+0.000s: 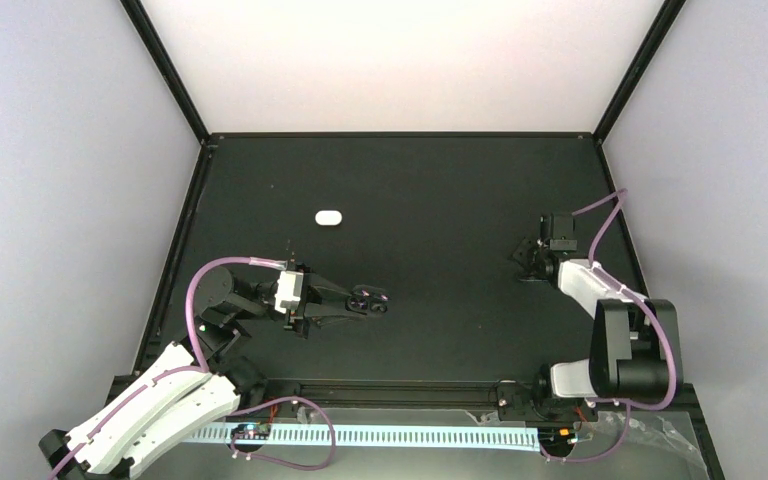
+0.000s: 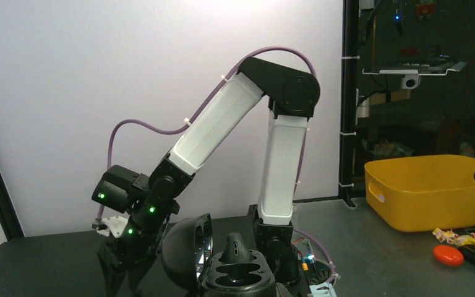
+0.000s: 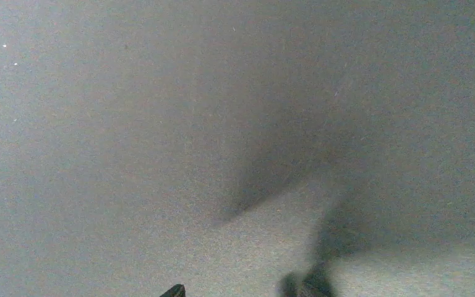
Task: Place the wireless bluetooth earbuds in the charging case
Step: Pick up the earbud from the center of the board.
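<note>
My left gripper (image 1: 358, 304) is shut on a small black oval charging case (image 1: 371, 298) and holds it left of the table's middle. In the left wrist view the case (image 2: 238, 278) is open, its lid (image 2: 185, 250) tipped up to the left. Two wells show, and a small black bud-shaped piece (image 2: 236, 247) stands at the far side. No white earbuds show in any view. A closed white pill-shaped case (image 1: 329, 217) lies further back on the table. My right gripper (image 1: 528, 262) points down at bare table on the right, its fingertips (image 3: 174, 291) apart and empty.
The black table (image 1: 440, 200) has raised black rails on its sides. The right arm (image 2: 278, 154) fills the left wrist view. Beyond the table stand a yellow bin (image 2: 433, 189) and small orange and black items (image 2: 448, 255).
</note>
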### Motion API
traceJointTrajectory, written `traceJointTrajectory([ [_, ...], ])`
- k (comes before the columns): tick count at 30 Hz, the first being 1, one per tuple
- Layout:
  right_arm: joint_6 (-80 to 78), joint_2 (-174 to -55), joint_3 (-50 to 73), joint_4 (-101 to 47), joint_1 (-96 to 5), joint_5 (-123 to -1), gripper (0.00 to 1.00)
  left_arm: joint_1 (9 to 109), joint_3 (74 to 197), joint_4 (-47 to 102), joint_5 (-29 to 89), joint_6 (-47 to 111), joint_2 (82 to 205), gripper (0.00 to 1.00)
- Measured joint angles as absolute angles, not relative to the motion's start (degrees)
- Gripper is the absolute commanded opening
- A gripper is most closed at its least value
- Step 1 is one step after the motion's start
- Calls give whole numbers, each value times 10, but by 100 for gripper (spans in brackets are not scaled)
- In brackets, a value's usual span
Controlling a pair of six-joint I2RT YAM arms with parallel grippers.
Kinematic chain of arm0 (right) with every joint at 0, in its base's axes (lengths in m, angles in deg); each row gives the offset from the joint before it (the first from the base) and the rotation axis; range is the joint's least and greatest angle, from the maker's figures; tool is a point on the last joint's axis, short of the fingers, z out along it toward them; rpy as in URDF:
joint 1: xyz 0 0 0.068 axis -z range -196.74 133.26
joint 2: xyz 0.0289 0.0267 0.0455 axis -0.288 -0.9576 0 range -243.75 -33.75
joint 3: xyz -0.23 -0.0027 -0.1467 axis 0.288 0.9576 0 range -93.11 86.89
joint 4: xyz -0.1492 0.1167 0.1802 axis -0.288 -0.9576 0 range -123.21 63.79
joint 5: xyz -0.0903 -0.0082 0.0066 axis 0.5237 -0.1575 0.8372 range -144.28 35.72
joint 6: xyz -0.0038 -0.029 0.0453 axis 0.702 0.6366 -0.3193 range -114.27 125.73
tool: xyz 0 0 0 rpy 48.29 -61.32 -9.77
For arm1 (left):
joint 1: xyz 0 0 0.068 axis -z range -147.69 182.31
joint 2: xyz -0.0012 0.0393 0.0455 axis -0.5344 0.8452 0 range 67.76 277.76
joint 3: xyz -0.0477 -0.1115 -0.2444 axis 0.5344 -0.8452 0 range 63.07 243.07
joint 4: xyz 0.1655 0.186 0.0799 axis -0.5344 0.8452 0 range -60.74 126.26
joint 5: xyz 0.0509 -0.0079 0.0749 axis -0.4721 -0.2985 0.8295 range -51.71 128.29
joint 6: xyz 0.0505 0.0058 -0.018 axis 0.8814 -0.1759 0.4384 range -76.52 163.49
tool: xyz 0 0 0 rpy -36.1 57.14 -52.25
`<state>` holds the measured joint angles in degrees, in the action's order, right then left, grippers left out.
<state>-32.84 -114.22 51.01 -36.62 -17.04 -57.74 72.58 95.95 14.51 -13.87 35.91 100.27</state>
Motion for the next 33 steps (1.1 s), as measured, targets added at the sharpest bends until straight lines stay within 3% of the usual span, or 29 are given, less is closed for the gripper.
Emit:
traceJointTrajectory([
  [13, -306, -1168, 490, -392, -170, -549, 50, 731, 959, 145, -138, 359, 1003, 2],
  [33, -347, -1145, 529, -355, -217, -614, 51, 732, 959, 145, -138, 359, 1004, 2],
])
